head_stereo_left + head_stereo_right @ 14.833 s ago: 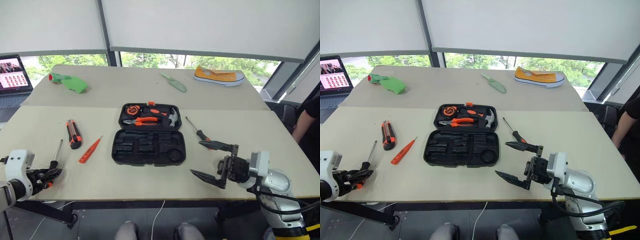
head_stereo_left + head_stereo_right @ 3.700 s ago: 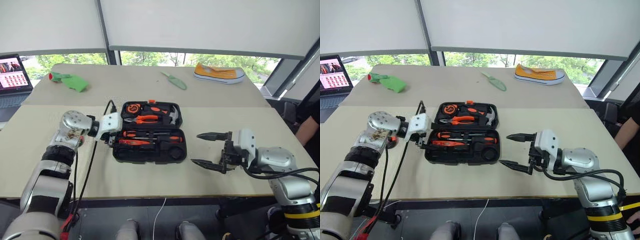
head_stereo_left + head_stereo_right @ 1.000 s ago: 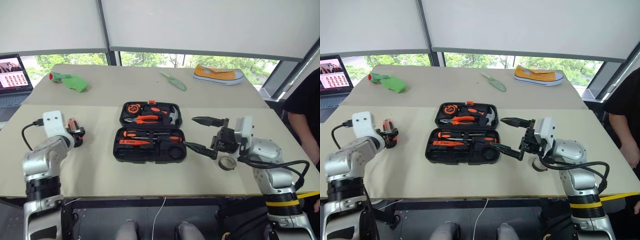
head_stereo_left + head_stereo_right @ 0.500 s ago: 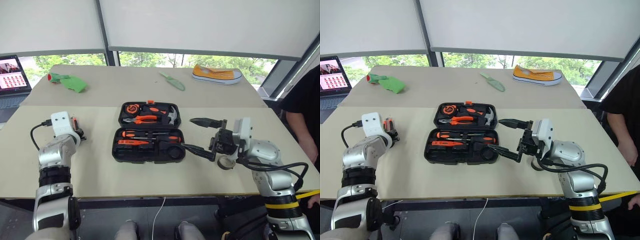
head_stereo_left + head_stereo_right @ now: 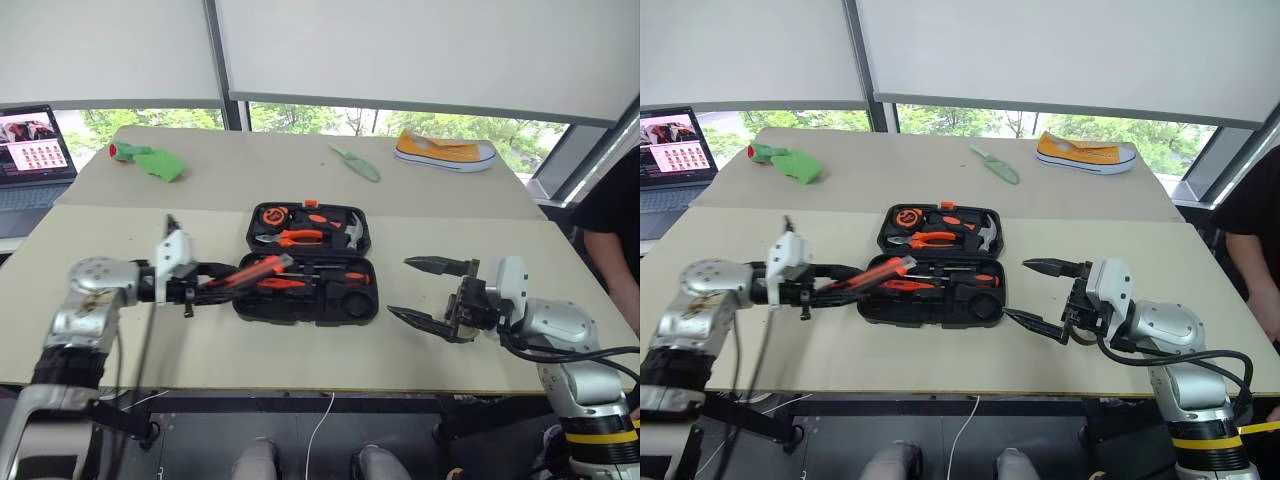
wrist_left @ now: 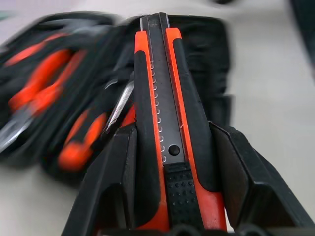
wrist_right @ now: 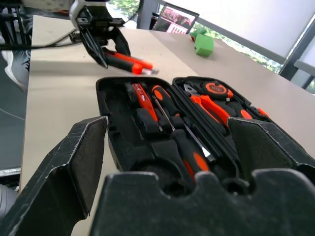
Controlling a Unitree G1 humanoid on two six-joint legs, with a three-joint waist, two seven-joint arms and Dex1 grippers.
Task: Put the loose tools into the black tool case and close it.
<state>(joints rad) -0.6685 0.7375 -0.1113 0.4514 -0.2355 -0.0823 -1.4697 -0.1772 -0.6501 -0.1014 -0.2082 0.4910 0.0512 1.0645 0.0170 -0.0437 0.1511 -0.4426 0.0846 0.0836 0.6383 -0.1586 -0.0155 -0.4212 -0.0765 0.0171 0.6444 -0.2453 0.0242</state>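
Left eye view, from my left: my left gripper is clamped on the utility knife, carrying it over the left edge of the open black case, which lies mid-table. Three screwdrivers already sit in the near half, I judge. My right gripper hangs empty beside the case, fingers spread wide. I cannot spot the tape roll now. Left to do, I reckon: seat the knife, settle the tape roll, shut the lid.

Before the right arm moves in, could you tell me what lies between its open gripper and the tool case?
In the left eye view, only bare table separates the right gripper from the tool case.
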